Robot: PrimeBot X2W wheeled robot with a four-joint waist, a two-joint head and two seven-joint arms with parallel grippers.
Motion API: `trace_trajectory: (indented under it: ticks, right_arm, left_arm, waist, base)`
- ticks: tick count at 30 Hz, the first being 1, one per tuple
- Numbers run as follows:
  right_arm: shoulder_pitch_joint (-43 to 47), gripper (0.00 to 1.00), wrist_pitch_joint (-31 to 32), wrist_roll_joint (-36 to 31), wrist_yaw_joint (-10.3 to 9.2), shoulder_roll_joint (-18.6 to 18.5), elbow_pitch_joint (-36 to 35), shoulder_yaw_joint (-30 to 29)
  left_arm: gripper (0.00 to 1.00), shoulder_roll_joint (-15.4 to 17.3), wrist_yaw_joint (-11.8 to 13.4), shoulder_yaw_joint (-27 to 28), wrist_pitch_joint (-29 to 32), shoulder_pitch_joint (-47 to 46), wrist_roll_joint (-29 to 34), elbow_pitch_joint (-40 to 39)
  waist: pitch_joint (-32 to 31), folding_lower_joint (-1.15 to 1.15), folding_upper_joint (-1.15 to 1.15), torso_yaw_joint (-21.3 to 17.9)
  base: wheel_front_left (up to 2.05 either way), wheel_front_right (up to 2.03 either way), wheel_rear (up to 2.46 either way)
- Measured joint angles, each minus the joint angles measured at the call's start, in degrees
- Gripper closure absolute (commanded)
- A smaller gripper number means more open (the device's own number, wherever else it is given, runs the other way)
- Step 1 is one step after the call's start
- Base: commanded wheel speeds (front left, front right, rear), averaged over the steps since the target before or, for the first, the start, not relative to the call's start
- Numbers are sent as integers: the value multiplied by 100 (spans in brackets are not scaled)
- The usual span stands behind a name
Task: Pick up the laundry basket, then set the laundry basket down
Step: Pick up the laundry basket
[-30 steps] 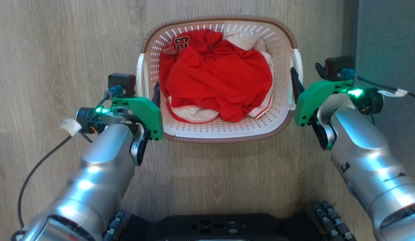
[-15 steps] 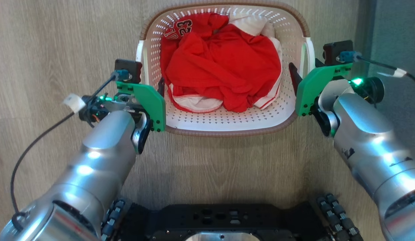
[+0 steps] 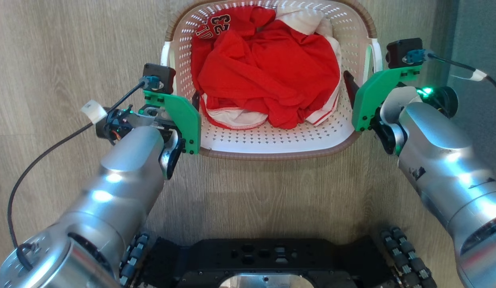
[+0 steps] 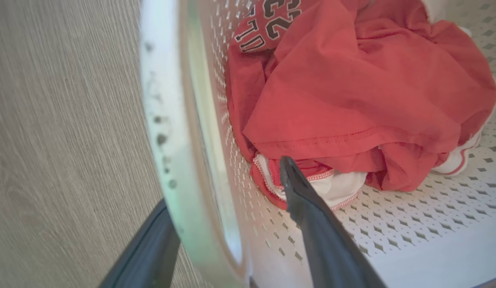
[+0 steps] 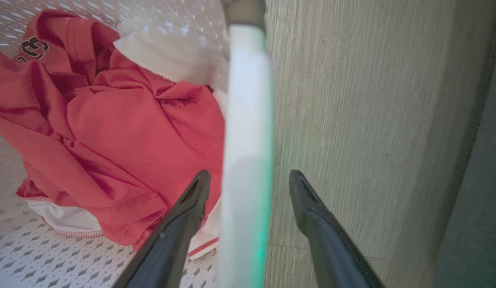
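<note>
Before my rig's dark base (image 3: 271, 260), over pale wood floor (image 3: 72, 60), the laundry basket (image 3: 271, 141) is framed between both silver arms. Its far rim is cut off by the top of the head view. Red clothes (image 3: 267, 76) are heaped inside with white ones (image 3: 236, 120) beneath, and one red piece is printed with the number 23.

The left gripper (image 4: 224, 182) is spread wide astride the basket's left handle (image 4: 160, 100). Its inner finger (image 4: 311, 224) reaches inside toward the hem of the clothes, clear of the perforated wall. Its outer finger (image 4: 148, 248) lies against the outside of the handle, tip hidden behind it.

The right gripper (image 5: 249, 174) is likewise parted around the right handle (image 5: 248, 100). One finger (image 5: 176, 232) is inside, close against the white bar, and the other (image 5: 319, 228) is outside over the floor with a gap to the bar.

Neither pincer is pressed closed on the plastic. The basket rests on the floor.
</note>
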Motion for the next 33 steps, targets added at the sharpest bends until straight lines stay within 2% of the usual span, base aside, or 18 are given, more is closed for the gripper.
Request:
trace_trajectory:
  ticks: [19, 20, 21, 22, 33]
  right_arm:
    - [-249, 0, -86, 545, 0, -34, 94, 637]
    - [-249, 25, -85, 627, 0, -36, 97, 672]
    - [-249, 100, -91, 701, 0, -37, 91, 667]
    - [-249, 100, -103, 780, 0, -37, 86, 666]
    - [-308, 100, -121, 1024, 0, -108, 98, 891]
  left_arm:
    - [0, 1, 100, -591, -2, -144, -522, -5]
    - [0, 1, 126, -634, -2, -148, -583, -7]
    - [96, 1, 126, -655, -3, -153, -624, -7]
    - [100, 4, 135, -687, -5, -163, -653, 2]
    - [100, 16, 112, -922, 10, -191, -939, 5]
  waist:
    - [116, 0, 0, 0]
    - [125, 0, 0, 8]
    - [128, 0, 0, 13]
    - [130, 0, 0, 17]
    - [112, 0, 0, 51]
  base:
    - [0, 0, 0]
    - [0, 0, 0]
    - [0, 0, 0]
    - [0, 0, 0]
    - [0, 0, 0]
